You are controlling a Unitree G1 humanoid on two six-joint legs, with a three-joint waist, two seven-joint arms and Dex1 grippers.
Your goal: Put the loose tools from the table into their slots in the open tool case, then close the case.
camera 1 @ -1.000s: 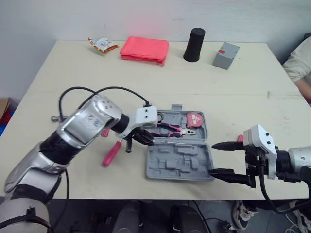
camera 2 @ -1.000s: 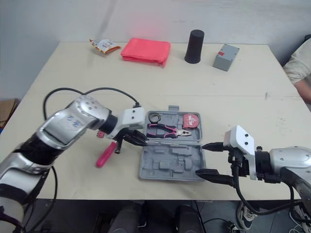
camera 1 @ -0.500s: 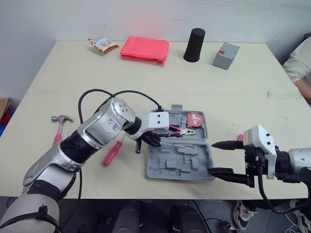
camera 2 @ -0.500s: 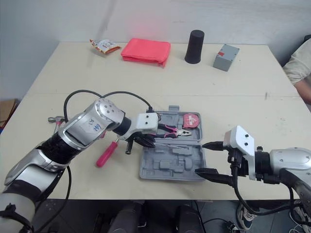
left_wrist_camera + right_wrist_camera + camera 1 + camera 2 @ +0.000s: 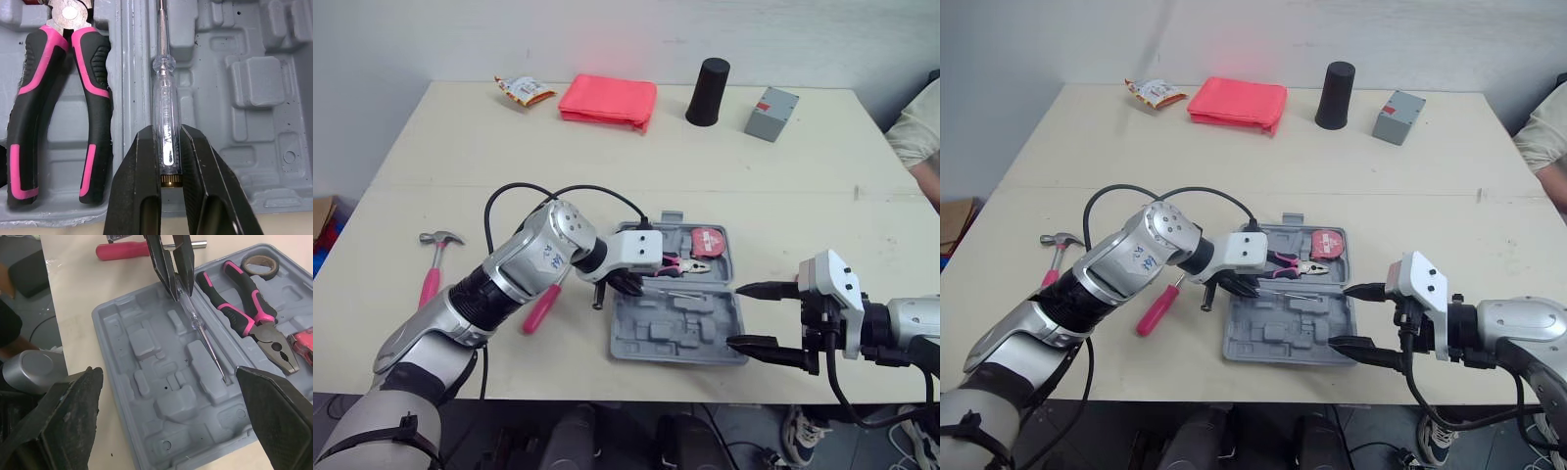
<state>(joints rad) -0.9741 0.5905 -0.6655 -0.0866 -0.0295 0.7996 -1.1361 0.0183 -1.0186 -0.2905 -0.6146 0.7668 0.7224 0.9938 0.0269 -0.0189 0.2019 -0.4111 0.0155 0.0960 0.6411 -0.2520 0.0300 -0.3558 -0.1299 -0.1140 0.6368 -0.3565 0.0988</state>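
Over its slot in the grey plastic case (image 5: 254, 83), a clear-handled screwdriver (image 5: 165, 98) is pinched by the left pincer (image 5: 166, 142). The right pincer (image 5: 736, 315) is held spread aside.

The head views look forward and down over the whole table (image 5: 783, 176) from its near edge. The left wrist view sits close above the tool case (image 5: 254, 78); the right wrist view looks across it, seemingly from farther back. Both share the pliers (image 5: 264, 333) and screwdriver (image 5: 193, 316).
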